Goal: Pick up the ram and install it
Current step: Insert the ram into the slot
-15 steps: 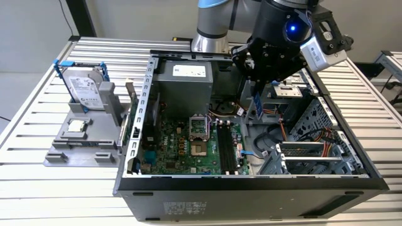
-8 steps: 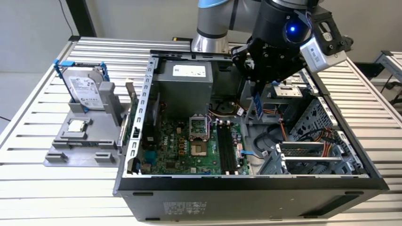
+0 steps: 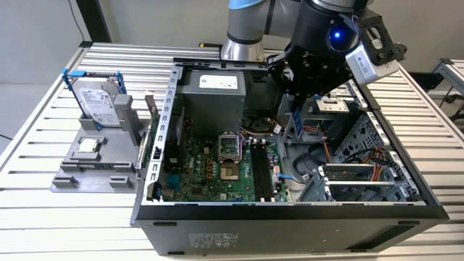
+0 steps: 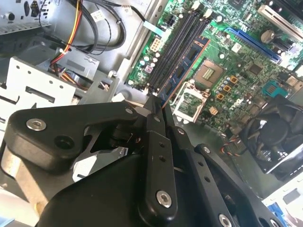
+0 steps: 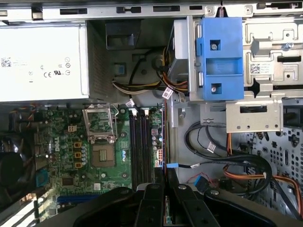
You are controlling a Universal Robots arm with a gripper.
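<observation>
Over motherboard (image 4: 236,59), ram (image 4: 182,71) in end effector (image 4: 157,101)

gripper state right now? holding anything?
The gripper: jaws closed on the ram, held above the open computer case.

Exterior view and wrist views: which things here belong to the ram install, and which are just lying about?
Job in hand:
- the ram, clamped in the gripper over the open computer case
- the memory slots on the motherboard

Lying about:
- the hard drive and the processor chip, both on the grey stand outside the case
</observation>
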